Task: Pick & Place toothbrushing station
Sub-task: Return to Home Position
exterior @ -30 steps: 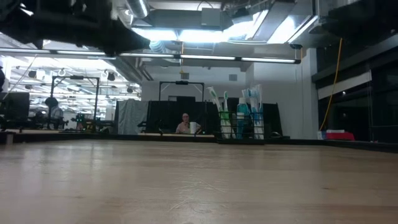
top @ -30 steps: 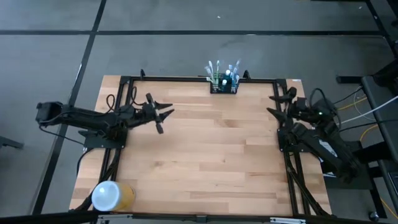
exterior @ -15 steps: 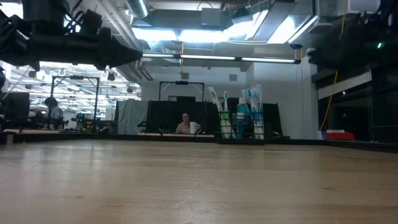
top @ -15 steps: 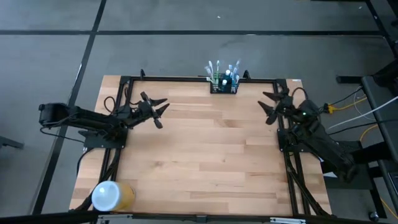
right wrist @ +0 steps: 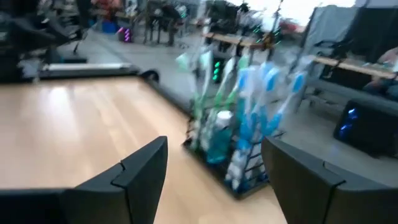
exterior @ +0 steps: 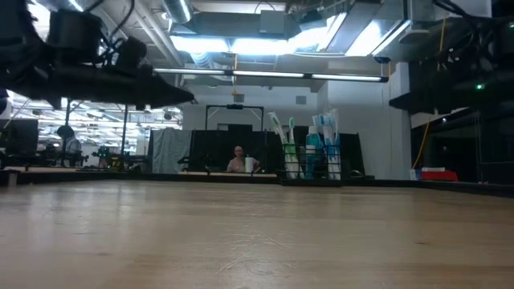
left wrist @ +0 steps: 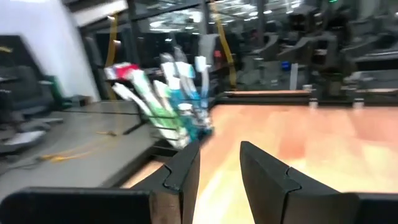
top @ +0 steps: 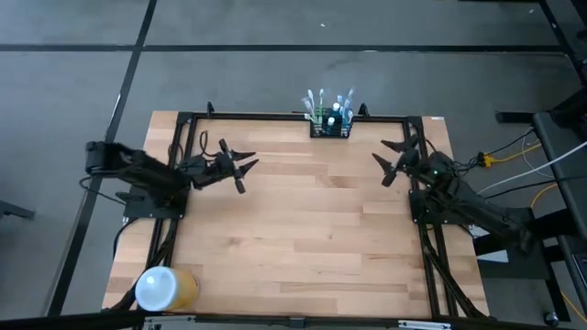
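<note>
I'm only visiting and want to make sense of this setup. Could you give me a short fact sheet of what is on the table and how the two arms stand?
table: wooden top, black frame around it
toothbrushing station: black rack at the middle of the far edge, holding upright toothbrushes
left gripper: open, empty, over the table's left part
right gripper: open, empty, over the table's right part
yellow cylinder: white-topped, at the near left corner
</note>
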`<state>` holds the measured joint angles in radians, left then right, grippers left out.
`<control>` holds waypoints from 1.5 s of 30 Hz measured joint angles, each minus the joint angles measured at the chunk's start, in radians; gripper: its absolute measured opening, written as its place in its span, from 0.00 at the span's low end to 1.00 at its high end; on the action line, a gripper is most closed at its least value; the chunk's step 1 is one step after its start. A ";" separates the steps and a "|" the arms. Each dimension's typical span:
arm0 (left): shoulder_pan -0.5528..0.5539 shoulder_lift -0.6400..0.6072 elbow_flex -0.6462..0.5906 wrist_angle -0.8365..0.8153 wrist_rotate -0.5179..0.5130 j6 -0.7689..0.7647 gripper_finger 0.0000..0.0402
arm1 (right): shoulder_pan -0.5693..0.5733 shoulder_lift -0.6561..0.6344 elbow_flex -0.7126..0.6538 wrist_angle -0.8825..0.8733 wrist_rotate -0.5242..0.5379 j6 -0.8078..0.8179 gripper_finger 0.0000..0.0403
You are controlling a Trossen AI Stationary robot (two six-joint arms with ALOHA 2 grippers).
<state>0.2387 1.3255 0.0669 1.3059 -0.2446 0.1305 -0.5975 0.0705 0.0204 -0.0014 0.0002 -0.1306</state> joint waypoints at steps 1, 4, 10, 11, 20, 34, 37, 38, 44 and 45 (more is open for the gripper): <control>0.015 0.045 0.000 0.042 0.040 -0.015 0.27 | 0.016 0.016 0.000 -0.002 0.001 -0.001 0.65; 0.049 0.193 0.000 0.200 0.125 -0.036 0.27 | 0.067 0.081 0.000 -0.003 0.000 -0.002 0.65; 0.086 0.318 -0.001 0.263 0.173 -0.038 0.27 | 0.156 0.190 0.000 -0.005 0.000 0.006 0.65; 0.086 0.311 -0.016 0.262 0.176 -0.037 0.27 | 0.167 0.199 0.000 -0.006 0.000 0.012 0.65; 0.095 0.167 -0.061 0.239 0.217 -0.005 0.26 | 0.210 0.217 0.000 -0.003 0.000 0.019 0.65; 0.043 0.160 -0.061 0.079 0.208 -0.258 0.23 | 0.214 0.251 0.000 -0.003 0.003 0.044 0.65; 0.043 0.160 -0.061 0.028 0.205 -0.274 0.23 | 0.214 0.251 0.000 -0.003 0.003 0.044 0.65; 0.043 0.160 -0.061 0.014 0.205 -0.274 0.23 | 0.214 0.251 0.000 -0.003 0.003 0.044 0.65; 0.043 0.160 -0.061 -0.001 0.204 -0.274 0.22 | 0.214 0.251 0.000 -0.003 0.003 0.044 0.65; 0.043 0.160 -0.061 -0.001 0.204 -0.275 0.22 | 0.214 0.251 0.000 -0.003 0.003 0.044 0.65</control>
<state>0.2821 1.4857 0.0063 1.3045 -0.0405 -0.1441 -0.3840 0.3214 0.0204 -0.0040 0.0032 -0.0868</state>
